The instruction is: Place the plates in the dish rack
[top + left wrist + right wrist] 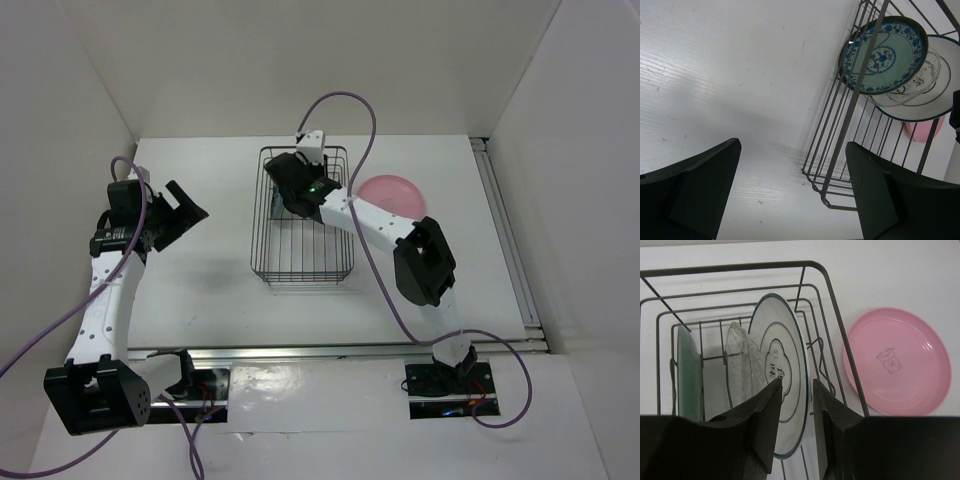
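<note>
**Three racked, one to go:** Right gripper (796,387) is reaching down into the dish rack (300,250), jaws standing narrowly apart w/ the upright white line-drawing plate (782,350) between them. Whether they're pinching it can't be told. Glass plate (740,365) and teal patterned plate (687,375) are standing on edge beside it. Pink plate (896,361) is lying flat on the table (470,270), just outside the rack's right wall and to the right of the jaws. It's prob. the last to load, and the R arm is much nearer. Being round and flat, it's offering only its rim. Slot room is showing betw. the white plate and that wall. Left gripper (792,145) is hanging wide open and empty, well left of the rack.
</note>
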Tool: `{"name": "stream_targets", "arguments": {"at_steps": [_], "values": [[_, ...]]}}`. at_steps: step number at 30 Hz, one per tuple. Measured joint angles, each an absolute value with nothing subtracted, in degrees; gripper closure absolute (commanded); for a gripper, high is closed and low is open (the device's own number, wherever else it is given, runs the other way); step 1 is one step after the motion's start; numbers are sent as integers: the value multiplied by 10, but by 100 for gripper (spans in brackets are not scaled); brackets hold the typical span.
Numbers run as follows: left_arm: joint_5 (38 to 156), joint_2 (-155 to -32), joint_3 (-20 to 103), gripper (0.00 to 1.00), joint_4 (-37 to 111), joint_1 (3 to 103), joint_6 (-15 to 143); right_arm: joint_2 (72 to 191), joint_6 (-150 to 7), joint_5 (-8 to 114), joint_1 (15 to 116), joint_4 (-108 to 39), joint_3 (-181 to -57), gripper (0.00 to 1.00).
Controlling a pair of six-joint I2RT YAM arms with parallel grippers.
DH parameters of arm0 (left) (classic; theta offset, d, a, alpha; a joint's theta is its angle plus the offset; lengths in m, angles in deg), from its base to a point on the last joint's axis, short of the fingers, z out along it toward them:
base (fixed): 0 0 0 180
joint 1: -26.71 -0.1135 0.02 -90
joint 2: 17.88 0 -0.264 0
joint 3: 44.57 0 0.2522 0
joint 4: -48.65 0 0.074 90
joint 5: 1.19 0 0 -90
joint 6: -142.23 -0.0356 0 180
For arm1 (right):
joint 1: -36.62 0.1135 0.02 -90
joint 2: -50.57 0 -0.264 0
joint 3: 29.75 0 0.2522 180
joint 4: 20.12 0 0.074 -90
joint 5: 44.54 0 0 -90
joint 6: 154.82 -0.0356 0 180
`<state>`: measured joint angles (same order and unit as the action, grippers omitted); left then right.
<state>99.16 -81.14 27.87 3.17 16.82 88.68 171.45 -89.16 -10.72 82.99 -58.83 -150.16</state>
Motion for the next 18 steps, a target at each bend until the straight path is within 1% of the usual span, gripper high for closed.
{"name": "stream_targets", "arguments": {"at_steps": [3, 5, 6, 7, 8, 9, 10, 12, 14, 15, 16, 18], "values": [[992, -811, 279, 0, 32, 168, 887, 1719, -887, -107, 830, -588, -1514, 61], [992, -811, 279, 0, 32, 168, 887, 1719, -882, -107, 830, -586, -1517, 57], [992, -811, 279, 0, 32, 168, 887, 1719, -880, -105, 830, -585, -1519, 55], [992, -811, 279, 0, 32, 168, 887, 1719, -879, -102, 830, -583, -1519, 46], [992, -811, 279, 0, 32, 168, 887, 1717, -876, -99, 830, -581, -1519, 41], [992, -811, 279, 0, 32, 168, 887, 1715, -872, -95, 830, -578, -1518, 37], [991, -811, 279, 0, 32, 168, 887, 1707, -866, -88, 827, -567, -1509, 36], [992, -811, 279, 0, 32, 168, 887, 1669, -862, -59, 818, -560, -1468, 32], [991, -811, 279, 0, 32, 168, 887, 1601, -865, -3, 785, -537, -1405, 26], [991, -811, 279, 0, 32, 168, 887, 1555, -870, 36, 754, -519, -1361, 21], [990, -811, 279, 0, 32, 168, 887, 1503, -875, 74, 708, -507, -1318, 19], [989, -811, 279, 0, 32, 168, 887, 1412, -884, 137, 602, -465, -1244, 19]]}}
